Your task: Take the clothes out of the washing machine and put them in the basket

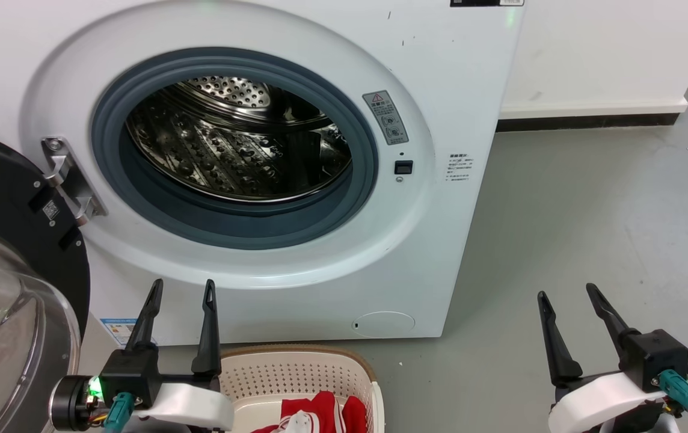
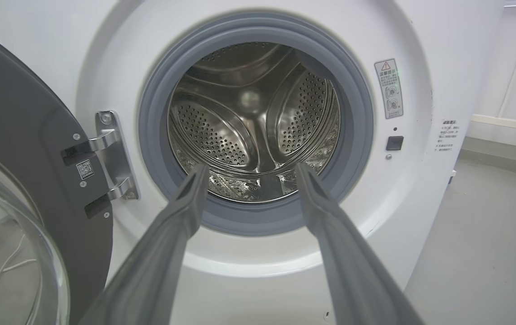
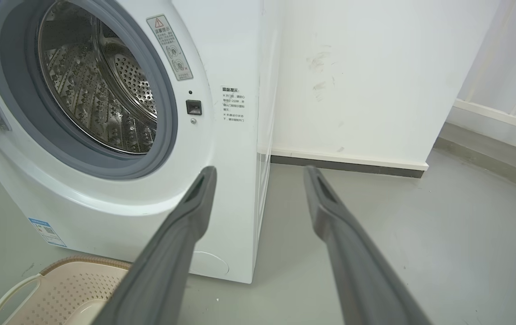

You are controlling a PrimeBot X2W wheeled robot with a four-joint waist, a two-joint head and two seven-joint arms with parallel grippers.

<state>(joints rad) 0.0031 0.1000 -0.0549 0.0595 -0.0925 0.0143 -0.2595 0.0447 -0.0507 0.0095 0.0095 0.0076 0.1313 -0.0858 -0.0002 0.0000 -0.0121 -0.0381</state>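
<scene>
Left tool [image 1: 183,282] and right tool [image 1: 566,290] sit low, fingers spread apart, gripping nothing.

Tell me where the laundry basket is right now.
The basket sits on the floor at the bottom middle of the head view, in front of the washing machine and just right of the left gripper, with red clothes inside.

The basket [image 1: 302,368] is cut by the head view's bottom edge. Its near half and most of the red and white clothes [image 1: 320,412] in it are out of frame, and its left corner is hidden behind the wrist of the left gripper [image 1: 183,287]. The glass door [image 1: 1,198] of the washing machine [image 1: 458,120] runs off the left edge, and the print on the warning sticker [image 1: 385,117] is too small to read.
</scene>
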